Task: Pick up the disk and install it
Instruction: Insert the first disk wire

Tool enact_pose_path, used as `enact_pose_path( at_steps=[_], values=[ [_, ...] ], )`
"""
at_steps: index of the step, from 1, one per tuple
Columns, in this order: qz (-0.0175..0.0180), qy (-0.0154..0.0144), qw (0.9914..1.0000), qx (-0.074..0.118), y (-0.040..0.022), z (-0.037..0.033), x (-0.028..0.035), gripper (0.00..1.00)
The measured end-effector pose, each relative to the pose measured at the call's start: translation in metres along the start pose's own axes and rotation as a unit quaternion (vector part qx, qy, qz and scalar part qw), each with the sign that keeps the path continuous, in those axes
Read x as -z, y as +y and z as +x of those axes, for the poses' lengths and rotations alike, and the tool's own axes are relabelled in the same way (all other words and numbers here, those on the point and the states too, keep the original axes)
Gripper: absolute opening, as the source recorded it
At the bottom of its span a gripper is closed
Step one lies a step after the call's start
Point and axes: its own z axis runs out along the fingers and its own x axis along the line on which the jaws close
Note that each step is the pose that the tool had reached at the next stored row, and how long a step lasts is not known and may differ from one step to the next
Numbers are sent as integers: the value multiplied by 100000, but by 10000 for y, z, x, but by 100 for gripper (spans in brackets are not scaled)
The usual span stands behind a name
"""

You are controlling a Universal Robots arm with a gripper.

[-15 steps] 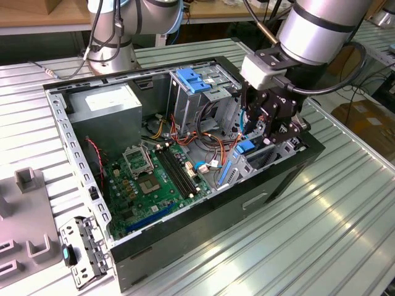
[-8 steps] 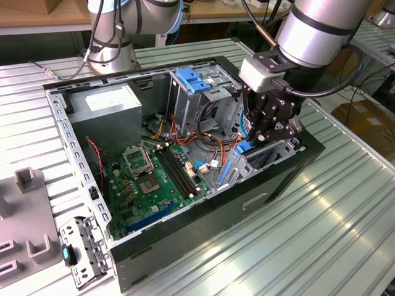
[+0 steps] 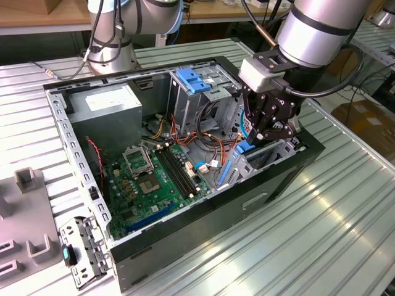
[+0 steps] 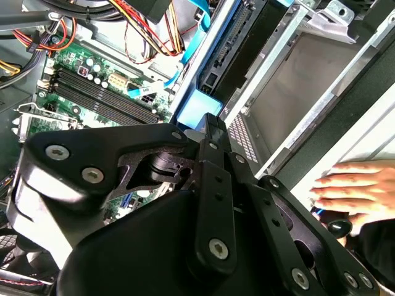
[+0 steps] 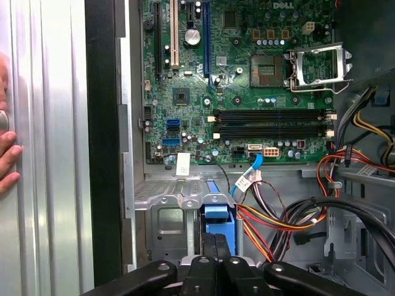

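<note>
**Gripper at the disk's end tab, inside the drive cage**

The gripper (image 5: 215,239) reaches down into the open computer case (image 3: 185,237), at the end of the case toward the exterior view's right. Its two fingers stand together, with their tips shut empty at the blue end tab of the disk (image 4: 237,43). This position is a judgement from both wrist views, where the tab sits directly at the fingertips with no gap showing.

The disk lies straight ahead of the fingertips, not off to either side. It stands on edge, a dark metal body between blue rails. Its long axis continues the line of the fingers and runs away from the tab along the channel of the silver drive cage (image 5: 162,213). The tab is therefore the near end of the disk.

How deep the disk sits cannot be told for certain. Much of its length appears to lie between the cage walls, so the work seems to be at the installing stage rather than the picking-up.

Beside the cage, toward the middle of the case, lie bundled orange, yellow and black cables (image 5: 278,216) and a thin blue data cable (image 5: 250,172). Beyond them is the green motherboard (image 5: 247,80).

Outside the case, a person's hand (image 4: 352,185) rests on the ridged metal table (image 3: 345,246). The case wall stands between it and the fingertips.
</note>
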Motion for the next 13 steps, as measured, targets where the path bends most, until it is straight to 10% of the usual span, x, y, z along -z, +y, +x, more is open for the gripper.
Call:
enact_pose_path(
  at_steps=[13],
  values=[
    [-1,-2,100000,-4,-37,-2,0,11]
  ],
)
